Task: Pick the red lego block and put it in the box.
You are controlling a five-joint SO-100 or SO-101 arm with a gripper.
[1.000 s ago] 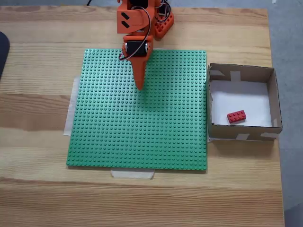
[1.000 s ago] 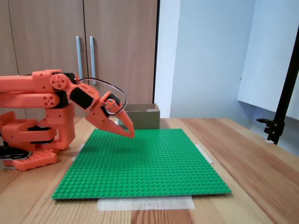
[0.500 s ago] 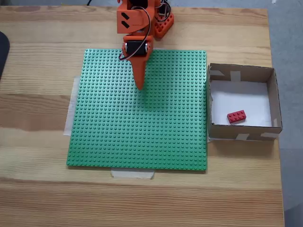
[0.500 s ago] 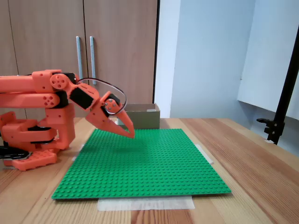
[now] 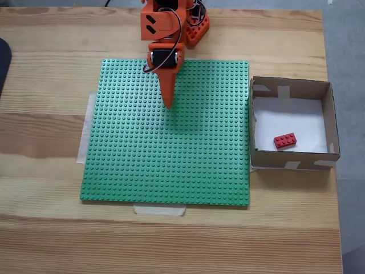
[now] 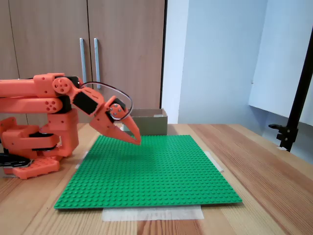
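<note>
The red lego block (image 5: 284,140) lies flat on the white floor of the box (image 5: 291,88), near its front wall, in a fixed view from above. From the side, the box (image 6: 150,122) stands behind the baseplate and the block is hidden by its walls. My orange gripper (image 5: 168,104) hangs shut over the upper middle of the green baseplate (image 5: 171,154), far left of the box, with nothing between its fingers. In the side view the gripper (image 6: 137,141) points down, its tip just above the studs.
The green baseplate (image 6: 151,169) is taped to a wooden table (image 5: 45,142). The arm's orange base (image 6: 34,147) stands at the plate's far edge. A black stand (image 6: 293,117) rises at the right in the side view.
</note>
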